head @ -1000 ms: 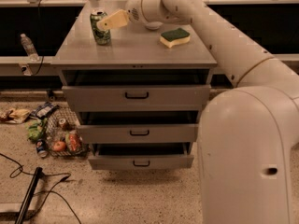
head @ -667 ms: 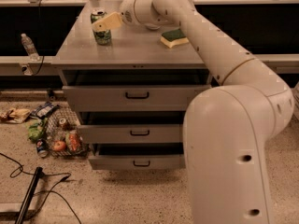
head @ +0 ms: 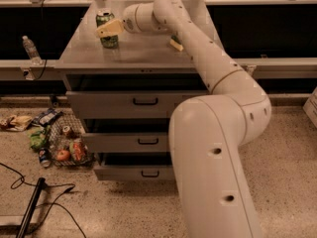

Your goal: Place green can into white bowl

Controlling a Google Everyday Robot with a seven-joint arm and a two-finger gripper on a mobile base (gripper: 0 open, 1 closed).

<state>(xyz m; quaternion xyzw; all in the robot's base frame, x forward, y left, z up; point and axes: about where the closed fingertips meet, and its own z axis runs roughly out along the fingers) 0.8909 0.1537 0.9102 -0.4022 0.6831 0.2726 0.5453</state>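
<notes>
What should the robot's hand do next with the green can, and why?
Probably get a firm hold on the green can: the gripper is right against it, and the can stands upright on the cabinet top. No white bowl shows.

Grey metal three-drawer cabinet (head: 143, 101), drawers ajar. Yellowish sponge (head: 176, 44), probably, on top, right of gripper (head: 110, 29). Clear plastic bottle (head: 30, 49) on left ledge.

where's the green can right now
In the camera view the green can stands upright on the drawer cabinet's top, toward the back on the picture's left, with the gripper right at its side.
</notes>
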